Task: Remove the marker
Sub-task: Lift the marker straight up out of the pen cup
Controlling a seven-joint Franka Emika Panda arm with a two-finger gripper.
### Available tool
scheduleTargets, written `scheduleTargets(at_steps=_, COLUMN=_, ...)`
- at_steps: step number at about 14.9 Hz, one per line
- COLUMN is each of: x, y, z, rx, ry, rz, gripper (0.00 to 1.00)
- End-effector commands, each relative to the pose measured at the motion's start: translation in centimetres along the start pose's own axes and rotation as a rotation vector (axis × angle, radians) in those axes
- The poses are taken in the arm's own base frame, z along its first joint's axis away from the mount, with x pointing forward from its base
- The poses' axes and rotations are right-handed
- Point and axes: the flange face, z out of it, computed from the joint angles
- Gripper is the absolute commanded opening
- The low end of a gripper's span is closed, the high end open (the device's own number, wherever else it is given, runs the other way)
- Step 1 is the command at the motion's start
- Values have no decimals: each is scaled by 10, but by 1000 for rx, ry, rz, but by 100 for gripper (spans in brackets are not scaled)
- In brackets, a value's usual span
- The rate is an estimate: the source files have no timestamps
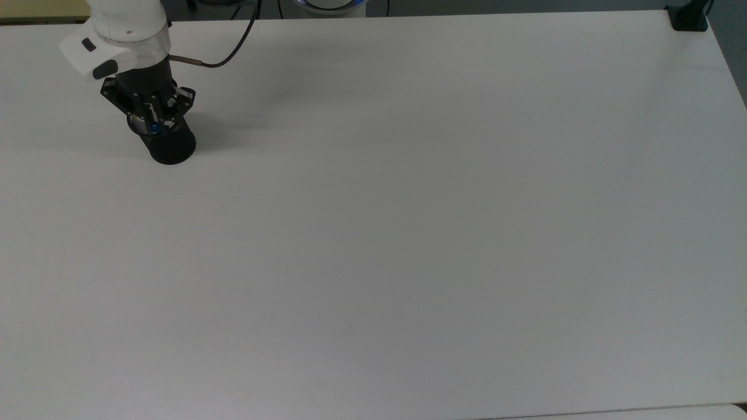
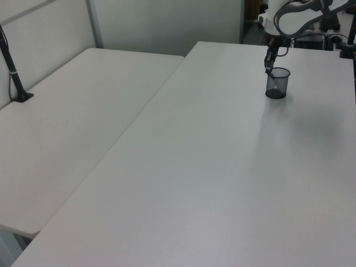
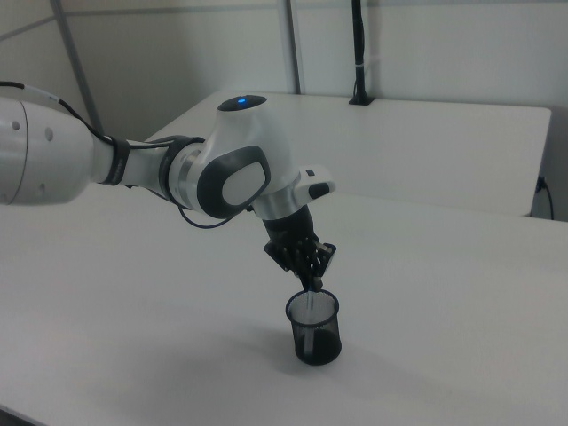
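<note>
Gripping: my gripper (image 1: 153, 119) has its 2 fingers drawn in on the marker's (image 1: 153, 127) blue top end, right at the mouth of the black mesh pen cup (image 1: 170, 147).
Marker: it stands in the cup, its blue tip peeking out between my fingers in the top view; in the right view its pale barrel (image 3: 311, 300) runs down through the mesh from my fingertips.
Cup: upright on the white table (image 1: 408, 233), near the top view's upper left corner; in the left view it stands far back at the left view's right (image 2: 277, 84).
Arm: my white wrist leans over the cup from the top view's upper left, a black cable (image 1: 227, 49) trailing off behind it.
Table: a 2nd white table (image 2: 72, 128) adjoins mine on the left view's left.
Post: a black clamp (image 1: 688, 17) grips the top view's upper right corner.
</note>
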Motion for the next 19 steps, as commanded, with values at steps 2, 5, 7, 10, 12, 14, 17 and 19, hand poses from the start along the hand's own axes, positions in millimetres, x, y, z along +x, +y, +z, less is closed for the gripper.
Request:
scheduleTargets(at_steps=2, x=-7, y=12, z=-38, rx=3, ry=58, rz=31, gripper=3)
scheduleTargets(at_steps=5, x=-9, y=28, z=-104, rx=5, ry=73, rz=40, gripper=3)
scheduleTargets(at_steps=7, x=-13, y=34, z=-143, rx=18, ry=131, rz=66, gripper=3)
scheduleTargets(at_steps=10, x=-22, y=27, z=-193, rx=75, ry=222, rz=94, gripper=3)
scheduleTargets(at_steps=12, x=-17, y=9, z=-214, rx=113, ry=210, rz=83, gripper=3)
scheduleTargets(at_steps=14, x=-8, y=-28, z=-215, rx=162, ry=161, rz=71, gripper=3)
scheduleTargets(at_steps=17, x=-4, y=-82, z=-187, rx=202, ry=8, rz=40, gripper=3)
scheduleTargets(at_steps=19, x=2, y=-115, z=-164, rx=243, ry=-75, rz=29, gripper=3)
